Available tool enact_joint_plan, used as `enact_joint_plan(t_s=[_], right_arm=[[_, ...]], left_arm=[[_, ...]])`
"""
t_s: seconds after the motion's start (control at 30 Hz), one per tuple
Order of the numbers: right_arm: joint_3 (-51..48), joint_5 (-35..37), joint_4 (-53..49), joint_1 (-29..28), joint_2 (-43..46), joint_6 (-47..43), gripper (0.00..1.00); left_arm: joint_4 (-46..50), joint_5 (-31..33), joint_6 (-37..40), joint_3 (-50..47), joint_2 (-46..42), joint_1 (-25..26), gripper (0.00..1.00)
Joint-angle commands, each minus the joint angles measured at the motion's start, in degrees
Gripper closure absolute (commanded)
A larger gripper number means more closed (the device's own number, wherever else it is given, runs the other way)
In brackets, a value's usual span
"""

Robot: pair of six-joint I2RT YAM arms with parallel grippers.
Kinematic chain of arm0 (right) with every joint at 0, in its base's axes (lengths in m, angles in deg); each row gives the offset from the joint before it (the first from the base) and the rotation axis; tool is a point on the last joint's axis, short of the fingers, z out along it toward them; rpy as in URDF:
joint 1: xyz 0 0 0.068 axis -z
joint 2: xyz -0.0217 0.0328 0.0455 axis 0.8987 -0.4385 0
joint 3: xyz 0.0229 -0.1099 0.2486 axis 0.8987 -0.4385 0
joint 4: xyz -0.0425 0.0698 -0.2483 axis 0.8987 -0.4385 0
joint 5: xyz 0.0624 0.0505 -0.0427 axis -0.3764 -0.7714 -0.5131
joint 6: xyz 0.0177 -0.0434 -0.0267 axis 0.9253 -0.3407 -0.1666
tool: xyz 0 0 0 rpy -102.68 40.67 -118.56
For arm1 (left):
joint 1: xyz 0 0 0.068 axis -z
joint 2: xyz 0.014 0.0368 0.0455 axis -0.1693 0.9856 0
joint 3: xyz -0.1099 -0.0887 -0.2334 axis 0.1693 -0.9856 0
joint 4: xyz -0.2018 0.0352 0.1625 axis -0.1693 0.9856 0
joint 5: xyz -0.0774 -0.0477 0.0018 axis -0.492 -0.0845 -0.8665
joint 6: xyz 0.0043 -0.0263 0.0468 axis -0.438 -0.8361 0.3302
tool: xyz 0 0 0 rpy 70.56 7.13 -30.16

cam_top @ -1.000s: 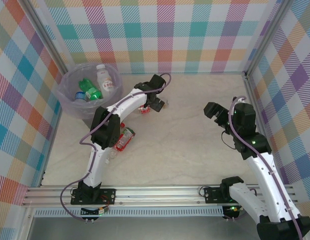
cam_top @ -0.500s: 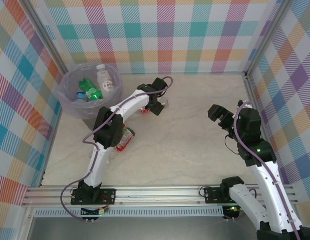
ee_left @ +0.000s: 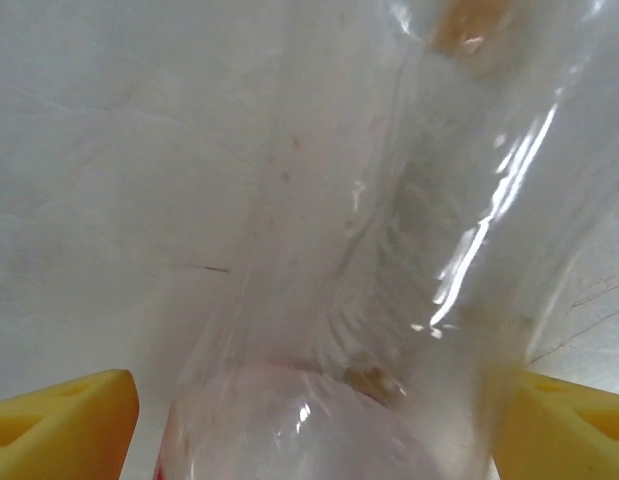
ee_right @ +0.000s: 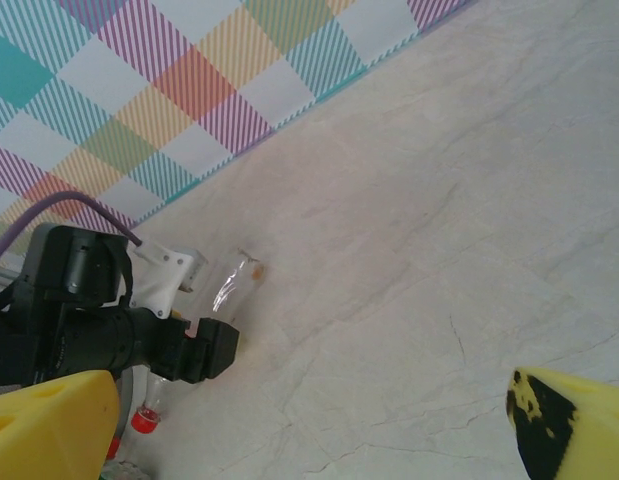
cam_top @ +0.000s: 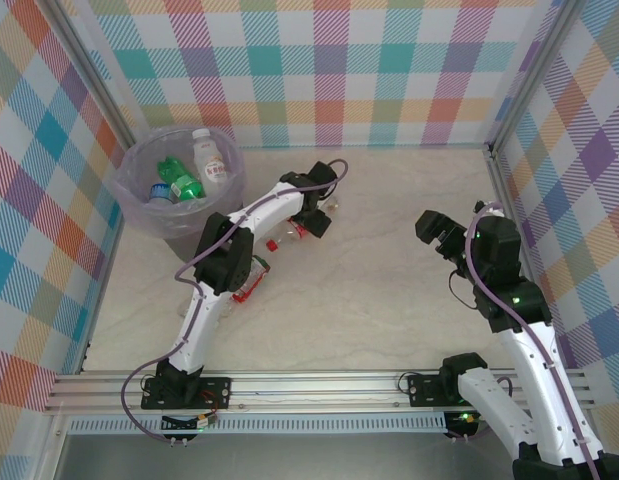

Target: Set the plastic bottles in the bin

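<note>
- One clear plastic bottle (ee_left: 369,250), orange-capped, lengthwise between left tool (ee_left: 319,405) fingers, over the desk (cam_top: 389,300).
- Wide apart: right tool (ee_right: 309,420) fingers, at 3 o'clock of it.
- At its 10 o'clock: bin (cam_top: 129,215).

Right pincer (ee_right: 309,430) noted with yellow fingers (ee_right: 49,425) spread wide at 7 and 5 o'clock over the pale marbled surface (ee_right: 439,250). Checked wall (ee_right: 189,90) recorded at 11 o'clock. Black left arm (ee_right: 79,320) seen at 9 o'clock, clear bottle (ee_right: 237,283) just beside it. Red-capped bottle (ee_right: 141,420) noted at 7 o'clock.

bottles (cam_top: 181,178) in bin (cam_top: 132,205), bin at table's (cam_top: 389,290) back-left
</note>
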Motion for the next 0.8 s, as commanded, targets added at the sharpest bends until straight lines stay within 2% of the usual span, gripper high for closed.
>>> enact_joint_plan(t_s=[0.0,0.17,0.47,0.67,0.77], right_arm=[[1.19,1.00,-0.24,0.28,-0.16,-1.14,0.01],[1.15,1.47,-0.17,0.27,-0.41,-1.46,0.01],[0.86,1.14,0.84,0.67,-2.35,-1.67,0.01],[0.53,0.74,1.87,0.90,-4.13,-1.81,0.01],[0.21,0.08,3.04,1.03,-5.14,-1.67,0.01]], left_arm=[[2.49,-1.63,-1.62,1.67,0.86,0.35,0.16],[3.11,-1.75,-2.88,1.73,-0.25,0.67,0.33],[4.75,-1.57,-5.16,1.50,-8.39,3.84,0.40],[3.43,-3.72,-9.65,0.68,-20.34,3.92,0.41],[2.64,-4.68,-12.09,0.76,-27.33,1.47,0.42]])
